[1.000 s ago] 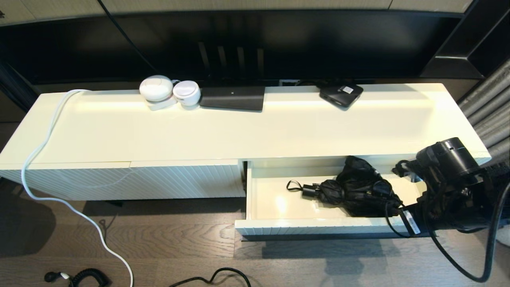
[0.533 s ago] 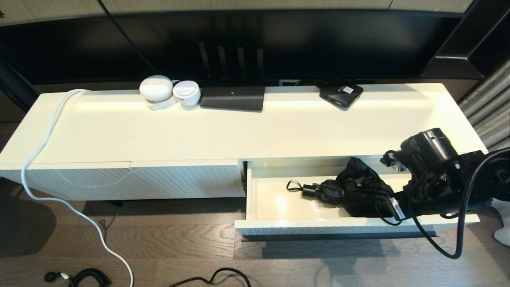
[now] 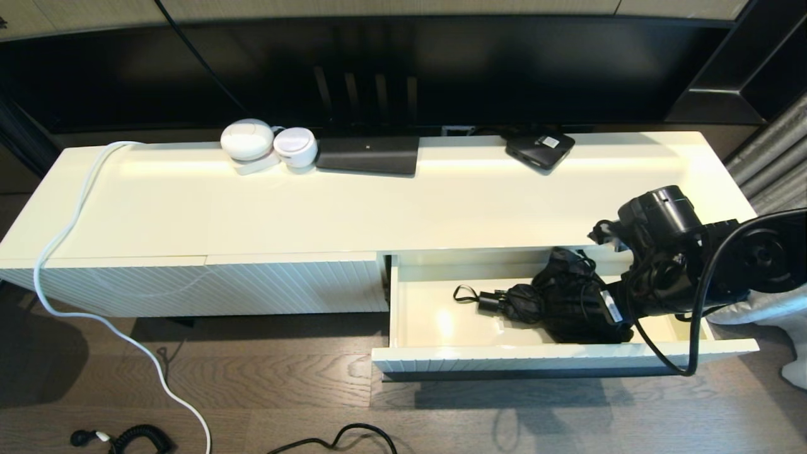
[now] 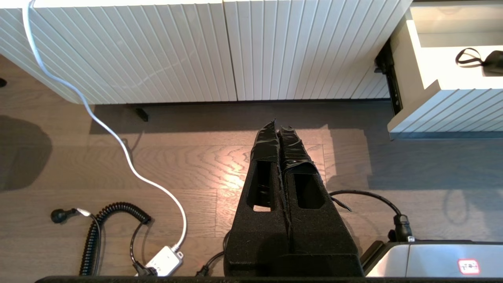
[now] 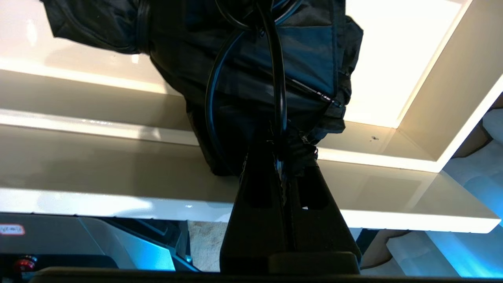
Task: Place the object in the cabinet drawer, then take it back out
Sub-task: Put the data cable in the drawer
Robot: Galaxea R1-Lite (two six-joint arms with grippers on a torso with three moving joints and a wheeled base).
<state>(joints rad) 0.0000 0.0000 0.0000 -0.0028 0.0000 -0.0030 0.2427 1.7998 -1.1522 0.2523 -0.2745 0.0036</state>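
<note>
The cabinet drawer (image 3: 567,364) stands pulled out at the right of the low white cabinet, its cream inside (image 3: 435,315) showing. A black folded umbrella (image 3: 561,299) lies in it, handle and strap pointing left. My right gripper (image 3: 613,304) reaches into the drawer from the right and is shut over the umbrella's right end. In the right wrist view the fingers (image 5: 281,151) are shut in front of dark cloth of the umbrella (image 5: 251,59) above the drawer wall (image 5: 98,157). My left gripper (image 4: 279,129) hangs shut and empty over the wooden floor, left of the drawer (image 4: 444,110).
On the cabinet top (image 3: 403,208) sit two white round devices (image 3: 268,145), a flat black box (image 3: 367,154) and a small black box (image 3: 539,149). A white cable (image 3: 57,252) runs off the left end. The diagonally ribbed panel (image 3: 208,287) is left of the drawer. Cords (image 4: 114,220) lie on the floor.
My right arm has swung left, further over the drawer. The umbrella has stayed in place.
</note>
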